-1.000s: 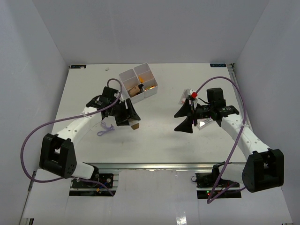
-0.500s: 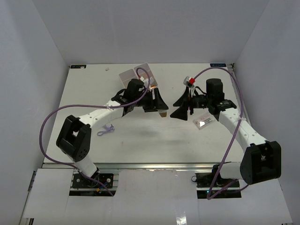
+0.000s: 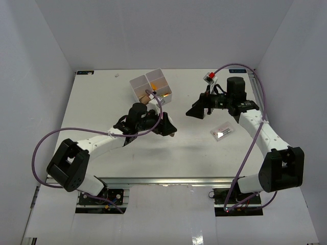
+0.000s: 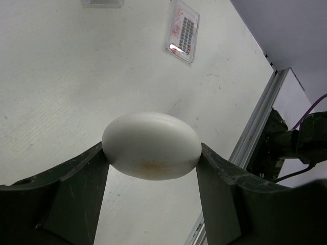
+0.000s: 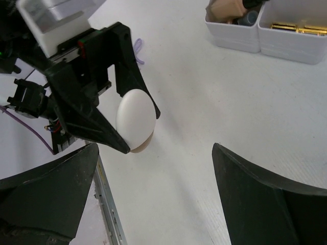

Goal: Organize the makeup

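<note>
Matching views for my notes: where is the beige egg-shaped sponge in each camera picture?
Top external: not discernible, inside left gripper, mid-frame.
Left wrist: beige egg-shaped sponge dead centre, clamped in that gripper.
Right wrist: sponge left of centre.
Shared landmark: the left gripper.

egg sponge [image 4: 150, 145]: off-white, faint orange mark, lying sideways, pinched in left gripper [image 4: 152, 153], above table [image 4: 61, 76]
clear packet [image 4: 182, 30]: pinkish print, flat on table, well apart from sponge
purple loop [image 5: 138, 51]: flat on table
skin-tone bottle [image 5: 230, 9]: in white box [image 5: 286, 48] compartment
gold items [image 5: 295, 26]: neighbouring compartment
</note>
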{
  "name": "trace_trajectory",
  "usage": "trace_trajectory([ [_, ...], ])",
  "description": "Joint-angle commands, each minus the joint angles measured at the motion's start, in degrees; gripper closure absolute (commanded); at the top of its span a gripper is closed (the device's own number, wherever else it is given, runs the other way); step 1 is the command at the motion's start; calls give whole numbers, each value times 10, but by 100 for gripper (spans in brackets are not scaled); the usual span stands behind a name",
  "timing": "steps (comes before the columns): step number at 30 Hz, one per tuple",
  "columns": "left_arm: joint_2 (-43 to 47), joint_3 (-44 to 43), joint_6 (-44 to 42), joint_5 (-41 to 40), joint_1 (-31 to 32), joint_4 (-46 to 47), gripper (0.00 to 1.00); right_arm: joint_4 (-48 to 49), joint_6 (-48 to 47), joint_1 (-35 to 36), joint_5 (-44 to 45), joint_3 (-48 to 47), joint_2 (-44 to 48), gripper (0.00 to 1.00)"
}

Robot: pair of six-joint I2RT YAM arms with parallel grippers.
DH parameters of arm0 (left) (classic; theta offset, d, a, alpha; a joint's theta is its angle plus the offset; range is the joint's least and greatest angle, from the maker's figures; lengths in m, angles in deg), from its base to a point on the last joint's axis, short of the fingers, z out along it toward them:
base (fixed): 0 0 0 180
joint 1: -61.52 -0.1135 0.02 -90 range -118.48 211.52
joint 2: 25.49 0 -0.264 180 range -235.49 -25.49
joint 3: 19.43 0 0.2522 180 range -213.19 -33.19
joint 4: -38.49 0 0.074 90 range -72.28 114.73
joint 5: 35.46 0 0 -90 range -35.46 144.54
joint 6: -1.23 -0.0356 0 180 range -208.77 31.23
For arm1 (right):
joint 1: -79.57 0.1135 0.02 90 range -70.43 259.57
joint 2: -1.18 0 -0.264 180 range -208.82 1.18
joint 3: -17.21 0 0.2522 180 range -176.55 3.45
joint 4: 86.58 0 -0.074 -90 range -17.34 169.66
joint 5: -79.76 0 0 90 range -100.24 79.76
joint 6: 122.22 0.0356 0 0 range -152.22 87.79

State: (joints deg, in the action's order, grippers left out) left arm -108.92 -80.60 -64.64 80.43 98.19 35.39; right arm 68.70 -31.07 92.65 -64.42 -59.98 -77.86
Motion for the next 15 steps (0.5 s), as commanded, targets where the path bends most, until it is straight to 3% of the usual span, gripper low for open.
trace_trajectory([
  [1,26,1,-84,-12,16,67,76,-35,23,22,45,-23,-13,2],
  [15,-20,-57,-132,-32,55,42,75,-61,15,78,116,-42,-37,6],
])
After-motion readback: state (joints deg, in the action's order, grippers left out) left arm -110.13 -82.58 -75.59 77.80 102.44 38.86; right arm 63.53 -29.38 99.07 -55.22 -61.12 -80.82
